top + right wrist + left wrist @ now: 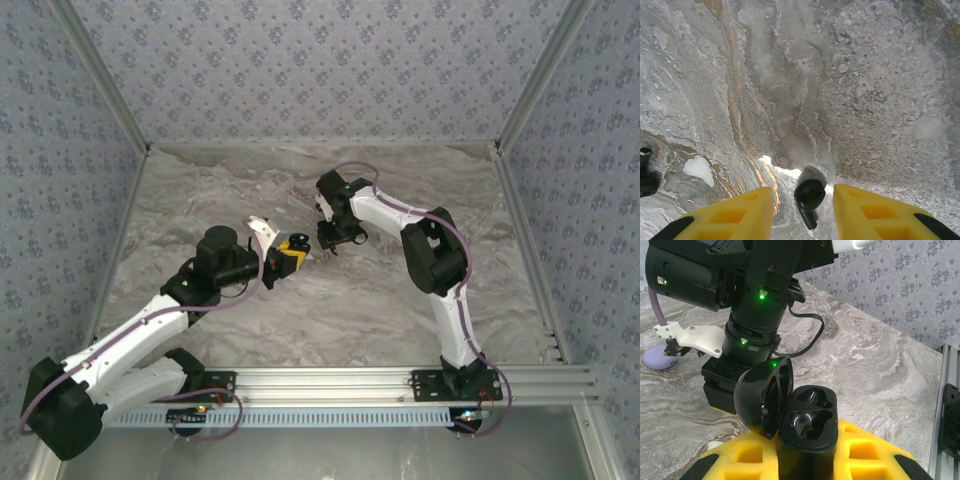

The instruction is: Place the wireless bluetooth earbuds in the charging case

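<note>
Yellow fingers of the left gripper (807, 462) are pressed against the sides of the charging case (807, 427); I see it held upright between them, its lid (765, 399) hinged open to the left and the two wells facing up. The wells look glossy black and I cannot tell whether anything sits in them. From the top camera I have the left gripper (290, 256) near the middle of the marble-patterned table (200, 200), with the right gripper (335, 238) just beside it, pointing down at the surface.

On the right wrist camera, the right gripper (802, 194) is spread; one earbud (809, 196) lies on the table between the two yellow fingers (740, 215), with a bare gap on either side, so I read it as not pinched. A second black piece (646, 176) sits at the left edge of that view, well apart from the fingers; it is cut off by the frame, and I cannot tell for certain that it is the other earbud.

In the left wrist view the right arm (760, 300) stands just behind the open case; a small lavender object (657, 359) is at that arm's wrist camera mount further left.
</note>
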### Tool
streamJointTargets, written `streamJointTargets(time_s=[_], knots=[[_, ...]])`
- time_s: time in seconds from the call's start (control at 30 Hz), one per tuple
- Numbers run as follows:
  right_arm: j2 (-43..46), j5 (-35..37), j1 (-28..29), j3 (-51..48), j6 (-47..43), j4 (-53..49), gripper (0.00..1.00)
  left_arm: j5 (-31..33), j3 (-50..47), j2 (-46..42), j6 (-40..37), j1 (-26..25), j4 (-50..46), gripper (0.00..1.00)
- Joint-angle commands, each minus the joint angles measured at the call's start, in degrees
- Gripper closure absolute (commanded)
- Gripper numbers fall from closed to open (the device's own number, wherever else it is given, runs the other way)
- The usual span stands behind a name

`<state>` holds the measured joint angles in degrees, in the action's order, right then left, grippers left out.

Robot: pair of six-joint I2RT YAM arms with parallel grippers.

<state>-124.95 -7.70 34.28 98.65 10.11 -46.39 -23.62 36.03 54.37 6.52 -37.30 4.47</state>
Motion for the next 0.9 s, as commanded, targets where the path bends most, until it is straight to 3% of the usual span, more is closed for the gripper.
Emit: streamJointTargets(time_s=[0.0, 0.87], knots=[[-1.82, 1.08, 0.48, 1.69, 1.05, -2.32, 0.61, 0.33, 1.85, -1.19, -1.05, -0.30, 0.10, 0.81], [-4.21, 4.03, 1.93, 2.83, 1.32, -4.40, 0.65, 0.53, 1.67, -1.26, -1.11, -0.31, -0.07, 0.81]])
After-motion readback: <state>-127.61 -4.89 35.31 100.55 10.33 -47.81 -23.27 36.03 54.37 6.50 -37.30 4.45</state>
